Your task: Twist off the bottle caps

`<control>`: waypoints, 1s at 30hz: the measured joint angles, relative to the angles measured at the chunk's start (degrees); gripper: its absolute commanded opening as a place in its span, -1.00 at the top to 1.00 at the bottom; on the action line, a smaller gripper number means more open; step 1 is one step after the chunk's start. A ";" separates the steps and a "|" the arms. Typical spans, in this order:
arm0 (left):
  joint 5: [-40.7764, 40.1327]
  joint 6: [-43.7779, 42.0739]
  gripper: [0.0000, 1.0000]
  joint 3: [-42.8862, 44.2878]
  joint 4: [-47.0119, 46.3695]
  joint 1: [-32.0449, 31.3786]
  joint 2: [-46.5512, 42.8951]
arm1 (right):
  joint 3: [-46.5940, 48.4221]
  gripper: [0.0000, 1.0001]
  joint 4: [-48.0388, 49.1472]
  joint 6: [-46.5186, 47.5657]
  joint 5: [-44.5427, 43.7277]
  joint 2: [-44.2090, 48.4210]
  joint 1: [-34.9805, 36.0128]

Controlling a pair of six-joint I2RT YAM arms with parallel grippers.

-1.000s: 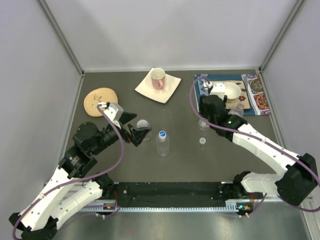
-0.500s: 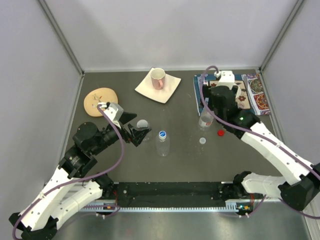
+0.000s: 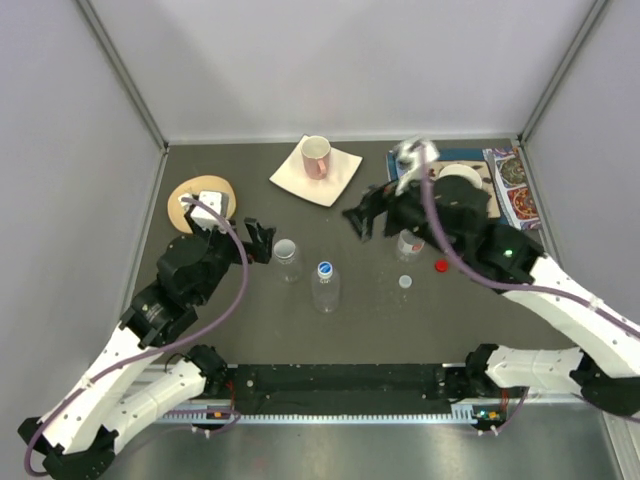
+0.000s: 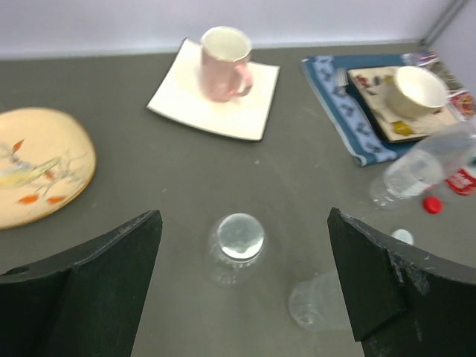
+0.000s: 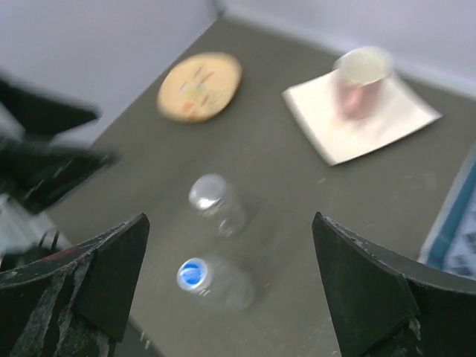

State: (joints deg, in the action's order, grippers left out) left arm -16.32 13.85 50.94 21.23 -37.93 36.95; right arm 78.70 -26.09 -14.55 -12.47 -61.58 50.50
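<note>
**Red cap is off and dropped; right arm heads for the next bottle.**

A second ago my right gripper [image 5: 230,219] sat over the slim bottle [image 3: 408,243] at the far right. Now the red cap [image 3: 441,266] lies on the table [image 3: 360,320] just right of that bottle, near the white cap [image 3: 405,282]. The fingers have let go and are spread wide with nothing between them. By my reckoning the blue cap [image 3: 324,268] and the greyish-clear cap [image 4: 239,236] are still screwed on, mid-table. The right arm has lifted and swung left, looking down over both. My left gripper [image 4: 243,214] has eased back, fingers wide and empty, with the squat bottle [image 3: 287,255] just ahead of it.
</note>
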 measured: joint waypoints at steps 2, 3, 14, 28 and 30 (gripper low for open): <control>-3.69 1.09 -0.98 0.61 2.03 0.00 1.25 | -0.79 -0.89 -0.09 0.31 1.57 -2.34 3.43; -4.79 1.31 -0.98 0.61 2.82 0.00 1.51 | -1.36 -0.89 -0.15 0.63 1.64 -4.13 7.30; -10.49 2.23 -0.98 -0.20 7.19 0.00 -3.89 | -6.97 -0.81 -1.20 -0.68 0.04 -13.49 13.90; -10.91 2.58 -0.98 -2.84 8.22 0.00 -6.38 | -9.33 -0.34 1.25 -3.80 -1.22 -19.34 15.02; -10.73 2.58 -0.98 -2.84 8.41 0.00 -6.58 | -9.73 -0.26 1.22 -4.20 -1.51 -19.50 15.02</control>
State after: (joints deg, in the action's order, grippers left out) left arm -27.05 16.43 48.10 29.65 -37.93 30.37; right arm 68.97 -24.86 -18.74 -13.98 -81.08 65.52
